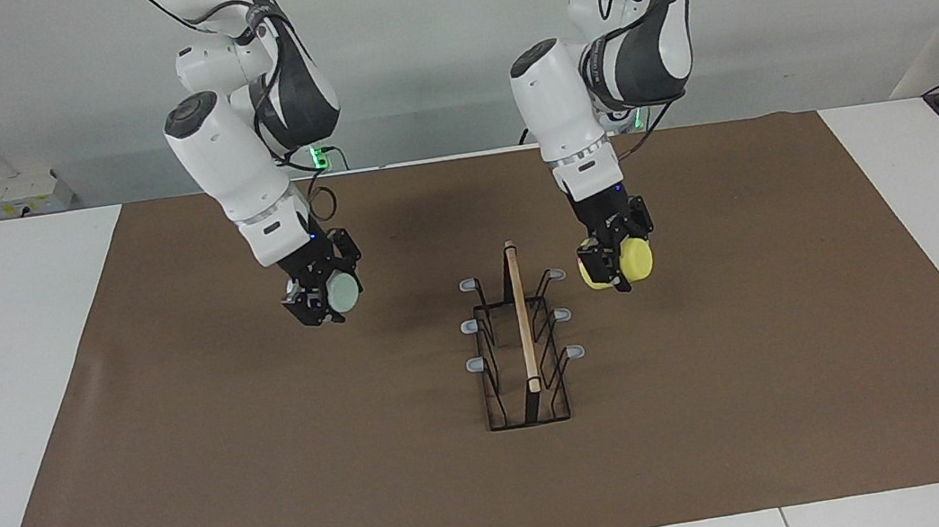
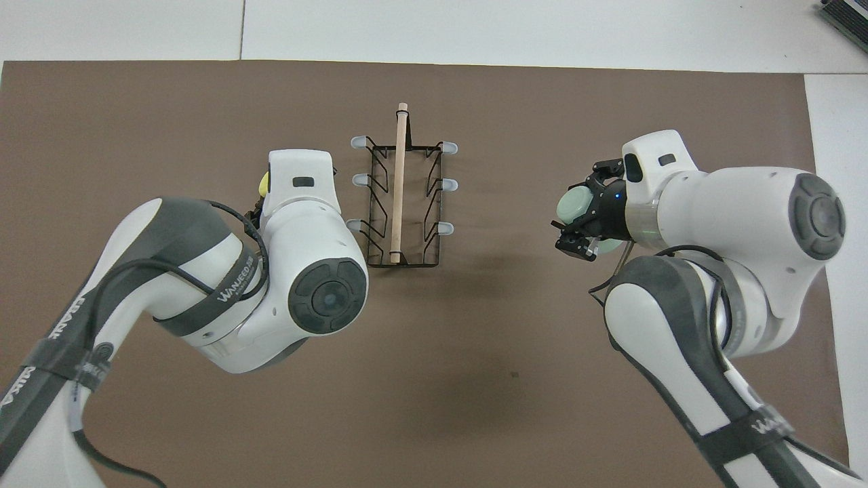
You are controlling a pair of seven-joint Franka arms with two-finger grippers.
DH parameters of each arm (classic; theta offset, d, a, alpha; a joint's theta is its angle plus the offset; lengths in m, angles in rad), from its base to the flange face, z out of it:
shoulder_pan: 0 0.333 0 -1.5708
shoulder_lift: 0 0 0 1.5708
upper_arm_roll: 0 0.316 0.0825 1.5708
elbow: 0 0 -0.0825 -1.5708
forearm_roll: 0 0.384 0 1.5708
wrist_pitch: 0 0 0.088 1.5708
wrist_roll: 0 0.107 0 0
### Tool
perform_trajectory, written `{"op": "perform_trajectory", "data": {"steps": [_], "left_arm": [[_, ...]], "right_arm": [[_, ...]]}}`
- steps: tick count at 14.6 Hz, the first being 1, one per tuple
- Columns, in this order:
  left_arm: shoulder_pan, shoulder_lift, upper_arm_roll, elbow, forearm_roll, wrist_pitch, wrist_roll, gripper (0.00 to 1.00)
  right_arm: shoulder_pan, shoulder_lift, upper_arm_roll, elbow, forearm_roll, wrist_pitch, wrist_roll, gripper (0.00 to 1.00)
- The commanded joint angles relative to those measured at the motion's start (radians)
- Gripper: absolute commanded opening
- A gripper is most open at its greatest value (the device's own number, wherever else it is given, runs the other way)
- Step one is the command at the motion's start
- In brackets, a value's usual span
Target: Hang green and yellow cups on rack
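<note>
Holding the yellow cup (image 1: 625,262) just beside the rack (image 1: 523,338), our left gripper (image 1: 614,261) is nearer its prongs; our right gripper (image 1: 327,297) clasps the green cup (image 1: 342,293), well apart.

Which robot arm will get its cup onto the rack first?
Probably the left. Its end effector holds the yellow cup right beside the rack, by a prong. The right end effector, with the green cup, is clearly apart.
</note>
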Motion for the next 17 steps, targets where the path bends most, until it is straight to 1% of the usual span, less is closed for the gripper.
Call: {"op": "perform_trajectory", "data": {"steps": [1, 5, 6, 7, 8, 9, 12, 14, 16, 17], "left_arm": [[-0.059, 0.023, 0.015, 0.001, 0.057, -0.034, -0.085, 0.00], [-0.116, 0.017, 0.011, -0.016, 0.061, -0.056, -0.096, 0.00], [-0.131, 0.014, 0.011, -0.020, 0.060, -0.065, -0.099, 0.00], [-0.137, 0.012, 0.009, -0.020, 0.058, -0.077, -0.104, 0.35], [-0.139, 0.011, 0.008, -0.020, 0.058, -0.089, -0.110, 0.90], [-0.145, 0.011, 0.007, -0.017, 0.055, -0.093, -0.110, 1.00], [-0.147, 0.012, 0.004, -0.007, 0.008, -0.114, -0.098, 1.00], [-0.142, 0.008, 0.004, 0.022, -0.023, -0.123, -0.081, 1.00], [-0.125, -0.003, 0.006, 0.039, -0.061, -0.137, 0.034, 1.00], [-0.108, -0.021, 0.007, 0.041, -0.086, -0.137, 0.118, 1.00]], "right_arm": [[-0.025, -0.067, 0.004, -0.026, 0.171, -0.013, -0.154, 0.00], [-0.084, -0.100, 0.003, -0.070, 0.470, -0.024, -0.456, 0.00], [-0.110, -0.116, 0.003, -0.079, 0.531, -0.060, -0.519, 0.00], [-0.130, -0.123, 0.003, -0.090, 0.596, -0.101, -0.581, 0.00], [-0.154, -0.139, 0.003, -0.102, 0.662, -0.128, -0.644, 0.00], [-0.166, -0.149, 0.003, -0.119, 0.723, -0.148, -0.694, 0.00], [-0.180, -0.191, 0.003, -0.173, 0.880, -0.168, -0.792, 0.00], [-0.179, -0.200, 0.003, -0.197, 0.976, -0.168, -0.849, 0.00], [-0.179, -0.200, 0.003, -0.219, 1.071, -0.183, -0.944, 0.00], [-0.180, -0.190, 0.001, -0.230, 1.137, -0.220, -0.994, 0.00]]}}
